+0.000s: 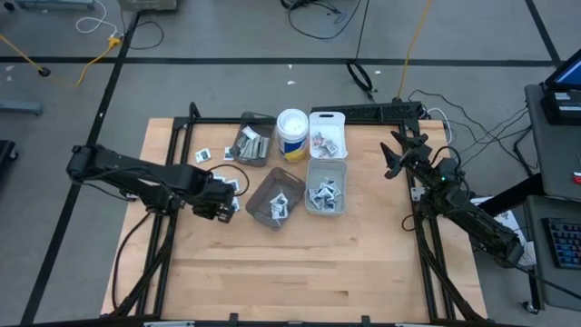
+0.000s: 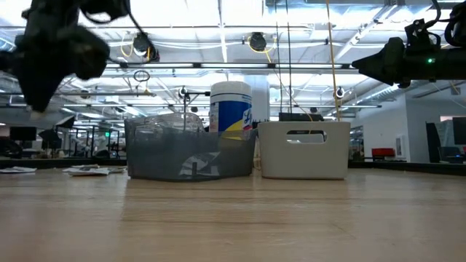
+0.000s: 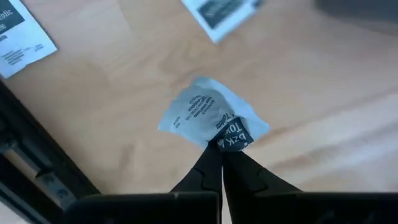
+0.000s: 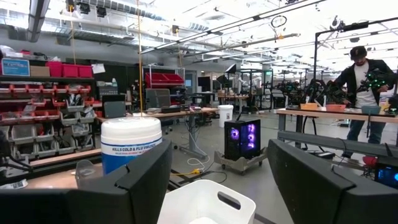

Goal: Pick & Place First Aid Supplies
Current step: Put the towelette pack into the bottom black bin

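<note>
My left gripper hangs over the table's left half, pointing down, shut on a small white packet of the first aid supplies. In the low view it shows dark at the upper left. More packets lie flat on the wood: two beside it, others near the far left. Further packets lie inside the bins. My right gripper waits open, raised, at the table's right edge; its fingers stand wide apart with nothing between them. My left gripper pinches the packet's dark-printed corner between its two fingertips. The fingers come from above, pointing down. The crumpled packet juts out beyond the fingertips, above the wood.
Two smoky bins, a white bin and a clear bin cluster at the table's far middle around a white wipes canister. Bare wood fills the near half. A black frame edges the table.
</note>
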### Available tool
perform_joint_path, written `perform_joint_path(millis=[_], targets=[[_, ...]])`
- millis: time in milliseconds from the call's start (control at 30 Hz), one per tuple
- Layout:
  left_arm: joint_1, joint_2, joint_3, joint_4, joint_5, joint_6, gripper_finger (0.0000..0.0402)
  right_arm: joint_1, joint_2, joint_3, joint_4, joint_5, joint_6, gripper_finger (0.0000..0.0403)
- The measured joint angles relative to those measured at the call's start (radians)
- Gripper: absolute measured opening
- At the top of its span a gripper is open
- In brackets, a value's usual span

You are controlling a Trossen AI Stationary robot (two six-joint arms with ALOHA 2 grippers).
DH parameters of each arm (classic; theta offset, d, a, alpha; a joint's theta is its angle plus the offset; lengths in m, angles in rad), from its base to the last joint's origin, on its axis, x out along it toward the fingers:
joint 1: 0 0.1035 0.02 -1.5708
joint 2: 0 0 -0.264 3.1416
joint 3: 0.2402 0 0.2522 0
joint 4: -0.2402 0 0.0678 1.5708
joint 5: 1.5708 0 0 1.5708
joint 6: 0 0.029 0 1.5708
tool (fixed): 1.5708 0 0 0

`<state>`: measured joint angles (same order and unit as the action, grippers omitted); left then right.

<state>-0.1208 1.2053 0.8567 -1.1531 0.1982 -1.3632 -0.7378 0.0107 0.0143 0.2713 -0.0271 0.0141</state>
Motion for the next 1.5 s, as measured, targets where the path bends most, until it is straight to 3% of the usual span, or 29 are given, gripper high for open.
perform_joint_path(millis=[200, 367, 600, 1067, 1500], targets=[[-0.04, -0.001, 0.115, -0.111, -0.015, -0.004, 0.0001, 0.0, 0.0, 0.0, 0.0, 0.0, 0.0, 0.0263], [-0.06, 0.001, 0.135, -0.139, -0.014, -0.026, 0.0, 0.0, 0.0, 0.0, 0.0, 0.0, 0.0, 0.0263], [-0.015, 0.134, 0.192, -0.134, 0.029, 0.075, 0.0, 0.0, 0.0, 0.0, 0.0, 0.0, 0.0, 0.0263], [0.169, 0.466, 0.613, -0.163, -0.016, 0.425, 0.0, 0.0, 0.0, 0.0, 0.0, 0.0, 0.0, 0.0263], [0.261, 0.719, 0.972, -0.297, -0.018, 0.624, 0.0, 0.0, 0.0, 0.0, 0.0, 0.0, 0.0, 0.0263]])
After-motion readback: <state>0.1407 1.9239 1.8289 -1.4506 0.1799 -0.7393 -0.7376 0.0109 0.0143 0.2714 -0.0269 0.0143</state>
